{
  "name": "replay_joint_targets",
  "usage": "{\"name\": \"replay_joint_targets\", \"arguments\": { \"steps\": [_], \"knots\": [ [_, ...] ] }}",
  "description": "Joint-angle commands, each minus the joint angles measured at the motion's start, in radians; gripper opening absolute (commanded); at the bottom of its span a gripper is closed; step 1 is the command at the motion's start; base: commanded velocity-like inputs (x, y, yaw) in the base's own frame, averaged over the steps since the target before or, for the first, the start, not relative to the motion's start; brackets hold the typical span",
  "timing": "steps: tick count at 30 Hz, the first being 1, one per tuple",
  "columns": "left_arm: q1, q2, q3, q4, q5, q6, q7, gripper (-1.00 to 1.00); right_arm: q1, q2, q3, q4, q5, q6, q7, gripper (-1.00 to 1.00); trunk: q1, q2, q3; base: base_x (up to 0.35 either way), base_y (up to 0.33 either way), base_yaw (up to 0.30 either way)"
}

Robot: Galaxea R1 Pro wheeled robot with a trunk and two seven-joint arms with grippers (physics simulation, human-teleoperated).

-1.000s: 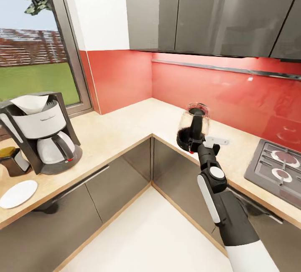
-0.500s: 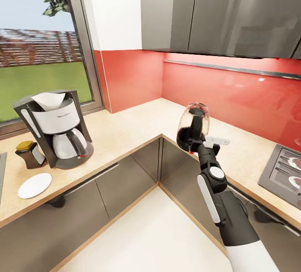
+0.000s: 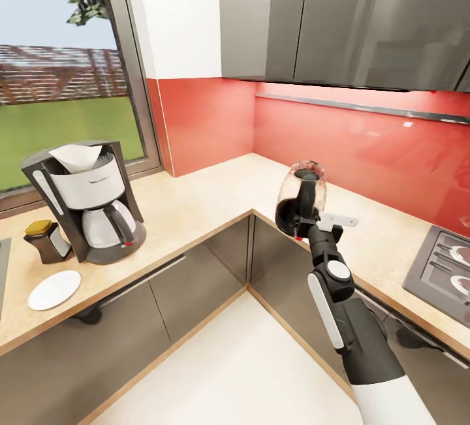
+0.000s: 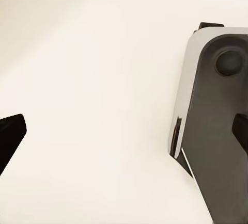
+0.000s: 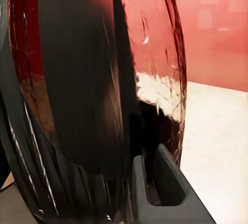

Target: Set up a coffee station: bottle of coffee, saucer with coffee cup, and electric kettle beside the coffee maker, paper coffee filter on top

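Motion had all but stopped since half a second before: right gripper (image 3: 305,217) stayed clamped on the electric kettle (image 3: 301,198), held above the countertop (image 3: 196,196), well apart from the coffee maker (image 3: 88,206); the left fingers were open and empty.

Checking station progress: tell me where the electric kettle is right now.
In the head view, the electric kettle is held up at centre-right by the right gripper, in front of the corner countertop, well right of the coffee maker.

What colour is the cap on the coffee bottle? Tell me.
Yellow-gold, on the dark brown bottle of coffee beside the coffee maker; the head view shows it best.
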State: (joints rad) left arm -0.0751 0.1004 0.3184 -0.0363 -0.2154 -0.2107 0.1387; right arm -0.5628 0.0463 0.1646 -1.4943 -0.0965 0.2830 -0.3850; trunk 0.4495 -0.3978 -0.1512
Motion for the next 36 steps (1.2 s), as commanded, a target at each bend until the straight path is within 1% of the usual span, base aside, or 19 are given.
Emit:
{"name": "replay_joint_targets", "arguments": {
  "steps": [1,9,12,14,16,21,24,25,29,30,31,33,36],
  "knots": [
    [-0.001,0.000,0.007,0.002,-0.010,-0.003,0.004,1.00,-0.001,0.000,0.002,-0.002,-0.006,0.001,-0.007,-1.00,0.001,-0.002,-0.002,0.000,0.000,0.000],
    [0.003,0.011,0.008,0.003,-0.010,0.000,0.005,1.00,-0.002,0.004,0.007,-0.007,-0.009,-0.002,-0.007,-1.00,0.001,-0.002,-0.002,0.000,0.000,0.031],
    [0.003,0.013,0.008,0.003,-0.010,0.000,0.005,1.00,-0.001,0.007,0.012,-0.008,-0.010,-0.001,-0.008,-1.00,0.001,-0.002,-0.003,0.000,0.000,0.247],
    [0.003,0.013,0.008,0.003,-0.009,0.001,0.008,1.00,-0.001,0.007,0.030,-0.007,-0.010,-0.001,-0.008,-1.00,0.001,-0.002,-0.003,0.000,0.000,0.264],
    [0.003,0.013,0.008,0.004,-0.009,0.001,0.008,1.00,-0.001,0.006,0.038,-0.007,-0.009,-0.001,-0.009,-1.00,0.001,-0.002,-0.004,0.000,0.000,0.267],
    [0.004,0.013,0.008,0.004,-0.008,0.006,0.012,1.00,-0.001,0.006,0.044,-0.009,-0.009,-0.001,-0.009,-1.00,0.001,-0.002,-0.006,0.000,0.000,0.269],
    [0.019,0.013,0.008,0.004,-0.007,0.050,0.034,1.00,-0.001,0.006,0.044,-0.009,-0.009,-0.001,-0.009,-1.00,0.001,-0.002,-0.007,0.000,0.000,0.266],
    [0.029,0.013,0.008,0.004,-0.007,0.084,0.041,1.00,-0.001,0.006,0.044,-0.009,-0.009,-0.001,-0.009,-1.00,0.001,-0.002,-0.008,0.000,0.000,0.236],
    [0.059,0.014,0.009,0.004,-0.007,0.176,0.037,1.00,-0.001,0.006,0.044,-0.009,-0.009,-0.001,-0.009,-1.00,0.001,-0.002,-0.012,0.000,0.000,0.194],
    [0.082,0.018,0.010,0.003,-0.007,0.210,0.040,1.00,-0.002,0.006,0.045,-0.009,-0.009,-0.001,-0.009,-1.00,0.001,-0.002,-0.013,0.000,0.000,0.061],
    [0.094,0.023,0.009,0.003,-0.007,0.219,0.042,1.00,-0.001,0.006,0.045,-0.009,-0.009,-0.001,-0.008,-1.00,0.001,-0.002,-0.015,0.000,0.000,0.020],
    [0.098,0.024,0.009,0.003,-0.007,0.222,0.045,1.00,-0.001,0.006,0.046,-0.009,-0.009,-0.001,-0.008,-1.00,0.001,-0.002,-0.018,0.000,0.000,0.008],
    [0.099,0.024,0.008,0.003,-0.007,0.223,0.047,1.00,-0.001,0.006,0.068,-0.009,-0.009,-0.001,-0.009,-1.00,0.001,-0.002,-0.023,0.000,0.000,0.007]
  ]
}}
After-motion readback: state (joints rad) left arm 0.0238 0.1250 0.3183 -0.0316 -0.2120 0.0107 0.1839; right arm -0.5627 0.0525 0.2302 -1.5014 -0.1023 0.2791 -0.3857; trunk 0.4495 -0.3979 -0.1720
